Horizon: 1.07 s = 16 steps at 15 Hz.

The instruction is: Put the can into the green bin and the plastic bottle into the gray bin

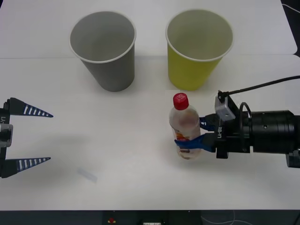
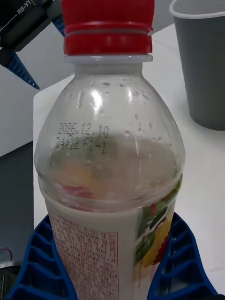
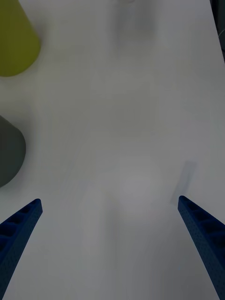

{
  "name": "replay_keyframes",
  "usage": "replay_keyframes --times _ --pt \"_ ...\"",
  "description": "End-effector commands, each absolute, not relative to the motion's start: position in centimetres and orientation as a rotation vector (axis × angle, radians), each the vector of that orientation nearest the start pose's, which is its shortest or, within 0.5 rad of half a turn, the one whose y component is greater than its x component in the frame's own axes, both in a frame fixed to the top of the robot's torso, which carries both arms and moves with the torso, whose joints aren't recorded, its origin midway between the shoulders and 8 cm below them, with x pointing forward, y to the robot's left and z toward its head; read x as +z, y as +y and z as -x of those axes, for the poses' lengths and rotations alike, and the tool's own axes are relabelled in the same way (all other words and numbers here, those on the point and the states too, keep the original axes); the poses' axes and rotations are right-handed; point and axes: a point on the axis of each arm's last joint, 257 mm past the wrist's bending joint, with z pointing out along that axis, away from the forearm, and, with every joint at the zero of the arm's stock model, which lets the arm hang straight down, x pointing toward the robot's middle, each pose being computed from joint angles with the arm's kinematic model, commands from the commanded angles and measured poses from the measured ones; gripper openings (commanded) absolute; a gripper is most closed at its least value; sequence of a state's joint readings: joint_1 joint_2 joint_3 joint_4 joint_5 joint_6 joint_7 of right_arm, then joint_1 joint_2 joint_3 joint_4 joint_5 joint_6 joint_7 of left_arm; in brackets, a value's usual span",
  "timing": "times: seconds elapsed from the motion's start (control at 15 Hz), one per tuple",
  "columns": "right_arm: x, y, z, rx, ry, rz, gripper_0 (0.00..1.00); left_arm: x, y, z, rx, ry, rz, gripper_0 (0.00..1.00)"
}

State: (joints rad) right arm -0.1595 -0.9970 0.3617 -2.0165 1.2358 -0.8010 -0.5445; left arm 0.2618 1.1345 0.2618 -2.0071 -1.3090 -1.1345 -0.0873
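Standing upright at lower centre-right of the front view, the plastic bottle (image 1: pixel 185 126) is held low on its labelled body by the right gripper (image 1: pixel 199 136), whose blue fingers (image 2: pixel 40 262) are closed against both sides of it. The bottle is seen just in front of the green bin (image 1: pixel 199 49), which occupies the upper right of that view; the gray bin (image 1: pixel 104 49) is set at upper left, well apart from the bottle. No can is identified on the table (image 1: pixel 140 187).

Risks are judged as follows. The hold is placed well below the red cap (image 2: pixel 108 28), so the bottle may be tipped or swung in the grip during a lift. The nearer cup is the wrong one for this item; a release there would be a sorting error. A crossing toward the gray bin at low height may cause the green bin's wall or the gray bin's rim to be struck and either cup knocked over. Liquid is noted inside, so slippage under its weight cannot be excluded.

The left gripper (image 1: pixel 28 138) is parked at the left edge, its fingers spread wide over bare table.
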Motion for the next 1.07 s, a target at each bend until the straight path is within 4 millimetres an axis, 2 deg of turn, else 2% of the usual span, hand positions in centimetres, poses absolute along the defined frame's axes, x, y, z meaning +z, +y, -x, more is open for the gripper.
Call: replay_keyframes --times 0.07,0.33,0.47,0.73,0.87,1.07 --pt "-13.5 -9.1 -35.8 0.838 1.728 1.154 0.0 -16.7 28.6 -34.1 -0.118 1.444 -1.762 1.0" --pt "-9.4 -10.9 -35.2 0.782 1.898 1.101 0.0 -16.7 28.6 -34.1 -0.118 1.444 -1.762 1.0" --pt "-7.6 -11.0 -35.0 0.772 1.942 1.082 0.0 -16.7 28.6 -34.1 -0.118 1.444 -1.762 1.0" --pt "-3.7 -10.4 -36.5 0.675 1.926 1.141 0.0 -16.7 28.6 -34.1 -0.118 1.444 -1.762 1.0" --pt "-2.4 -10.3 -37.2 0.633 1.911 1.178 0.0 -16.7 28.6 -34.1 -0.118 1.444 -1.762 1.0" --pt "-0.4 -8.7 -39.1 0.554 1.884 1.265 0.0 -16.7 28.6 -34.1 -0.118 1.444 -1.762 1.0"
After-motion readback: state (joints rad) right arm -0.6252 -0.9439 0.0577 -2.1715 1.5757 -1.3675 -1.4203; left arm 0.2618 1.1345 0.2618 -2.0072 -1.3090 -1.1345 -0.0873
